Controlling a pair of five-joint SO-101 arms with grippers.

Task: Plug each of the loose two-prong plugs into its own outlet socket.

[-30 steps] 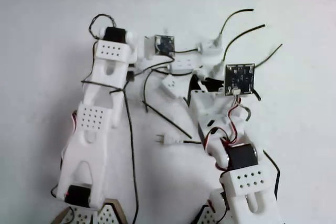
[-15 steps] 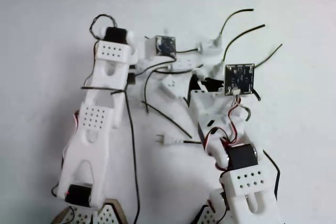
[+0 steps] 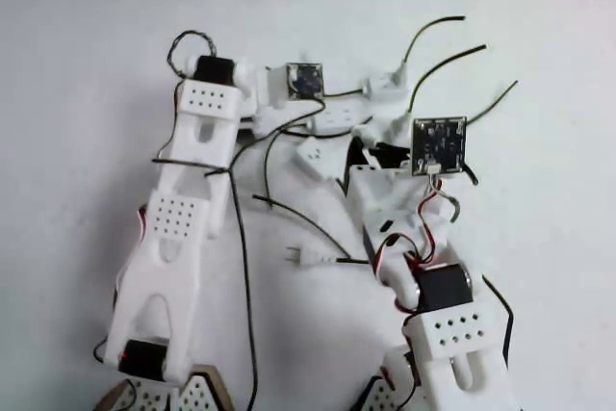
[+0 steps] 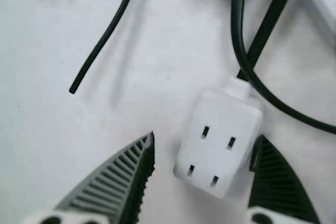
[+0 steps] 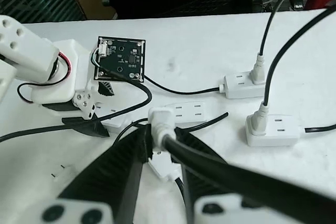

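Left pincer [image 4: 205,140] spread astride outlet socket [image 4: 220,121], shifted slightly forward; right pincer [image 5: 160,136] stays clenched on plug [image 5: 157,119].

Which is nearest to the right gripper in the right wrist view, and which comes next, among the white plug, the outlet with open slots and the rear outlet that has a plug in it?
1. white plug: held between the fingers of the right gripper.
2. outlet with open slots: lying just past the plug.
3. rear outlet: farther back, off to one side.
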